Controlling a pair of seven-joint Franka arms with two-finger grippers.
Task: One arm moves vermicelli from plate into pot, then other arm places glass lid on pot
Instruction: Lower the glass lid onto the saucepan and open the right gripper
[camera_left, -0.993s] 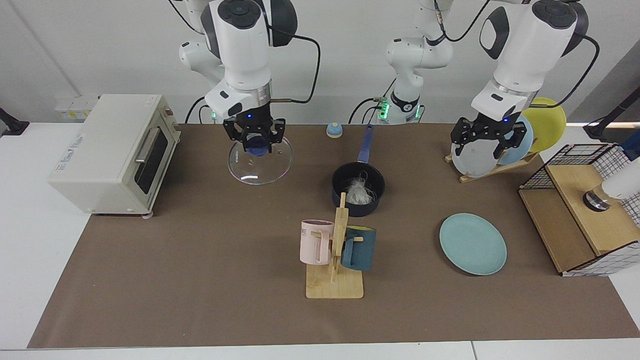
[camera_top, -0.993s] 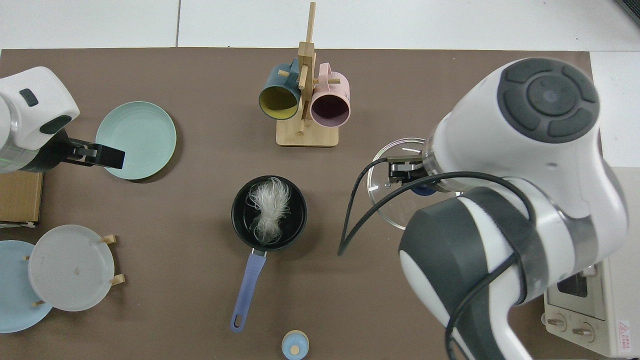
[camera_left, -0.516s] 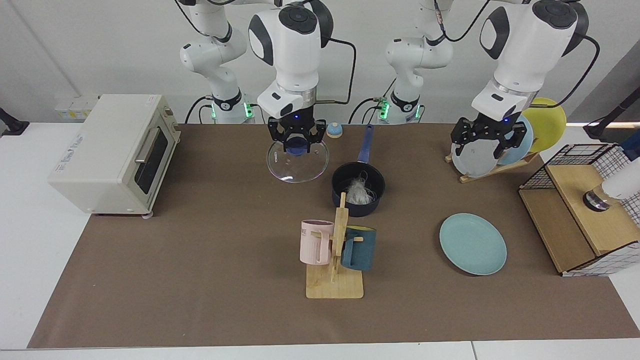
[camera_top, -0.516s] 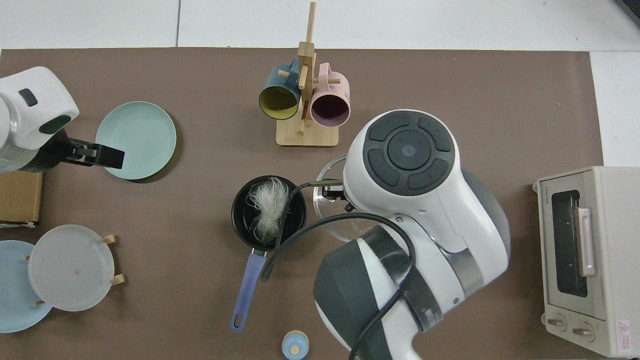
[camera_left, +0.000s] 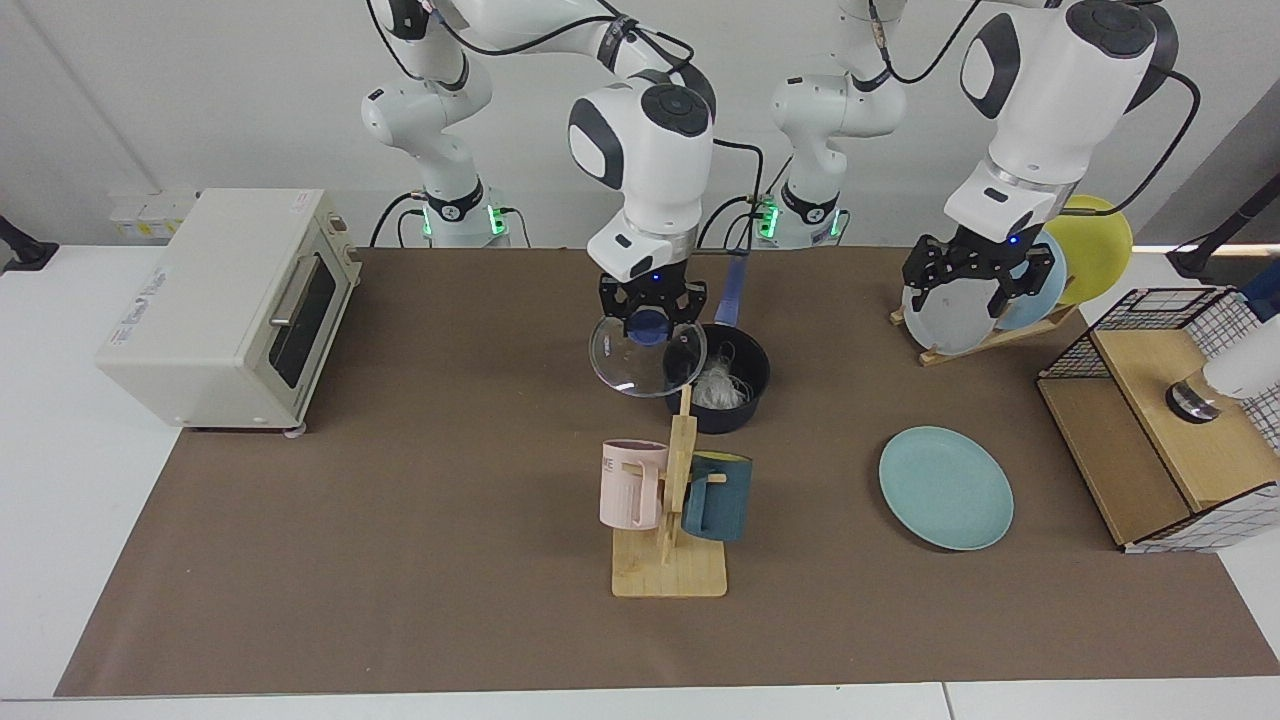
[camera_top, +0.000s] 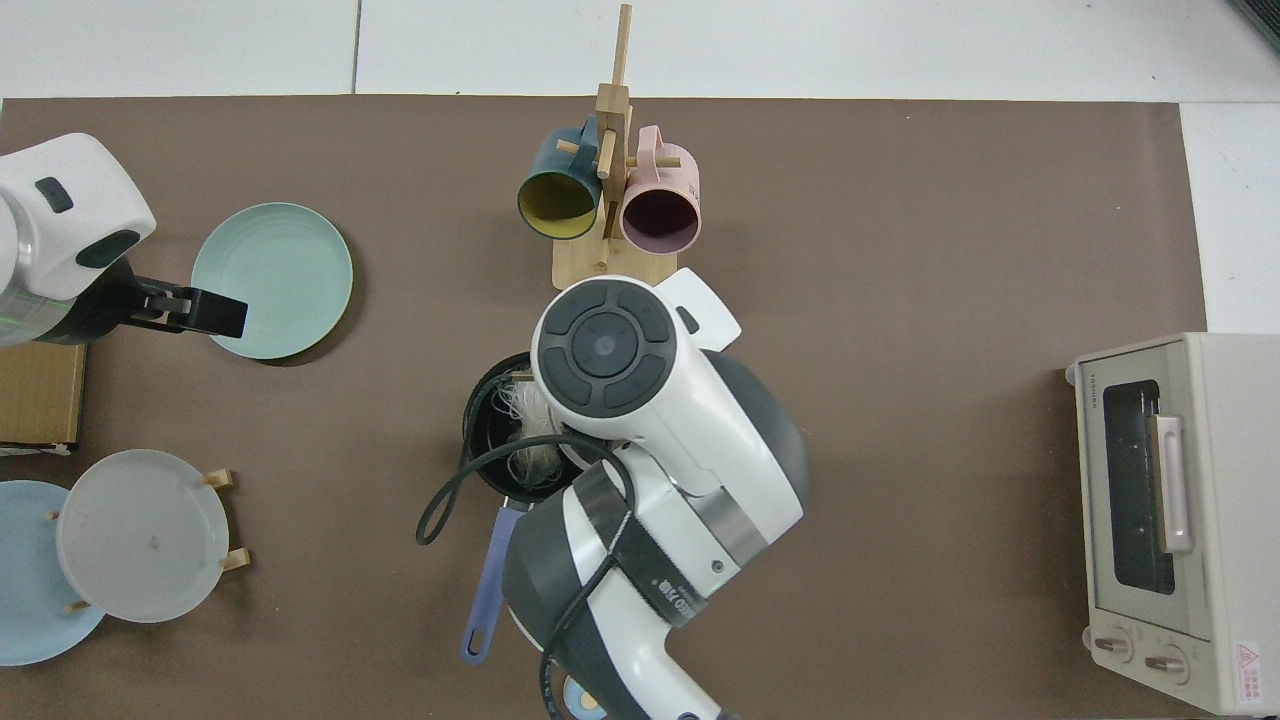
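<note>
The vermicelli (camera_left: 716, 385) already lies in the pot (camera_left: 745, 400) and the plate (camera_left: 946, 487) is bare. The right gripper (camera_left: 650, 318) grips the glass lid (camera_left: 640, 362) by its knob, raised and overlapping the pot's left rim; seating it remains. The left gripper (camera_left: 975, 283), fingers spread, waits by the far plate rack (camera_left: 975, 340).

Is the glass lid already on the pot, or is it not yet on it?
Not yet on. The right gripper holds the lid by its knob, raised and about level, overlapping only one side of the pot.

The vermicelli (camera_left: 716, 385) lies in the pot (camera_left: 745, 405), with the plate (camera_left: 946, 488) well apart.
</note>
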